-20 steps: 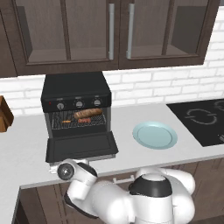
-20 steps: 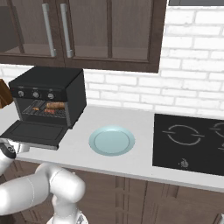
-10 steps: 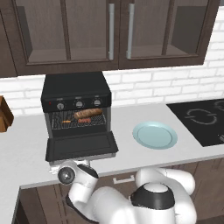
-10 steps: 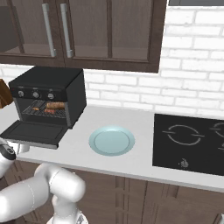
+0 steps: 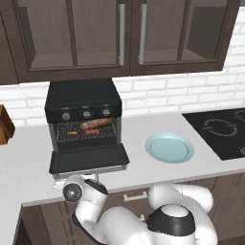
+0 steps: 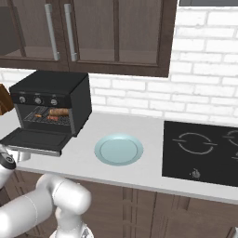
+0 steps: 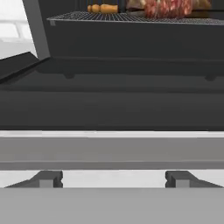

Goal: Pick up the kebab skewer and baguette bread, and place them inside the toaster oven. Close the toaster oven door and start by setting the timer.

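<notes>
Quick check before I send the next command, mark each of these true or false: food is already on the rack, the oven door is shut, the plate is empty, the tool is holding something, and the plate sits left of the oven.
1. The reddish-brown baguette loaf and the thin kebab skewer lie on the wire rack of the black boxy toaster oven. True.
2. The flat black oven door is shut. False: it hangs open, folded down flat.
3. The round pale blue plate is empty. True.
4. The tool grips the loaf. False: its jaws stand open just below the door's front edge, holding nothing.
5. The plate sits left of the oven. False: it sits to its right.
</notes>
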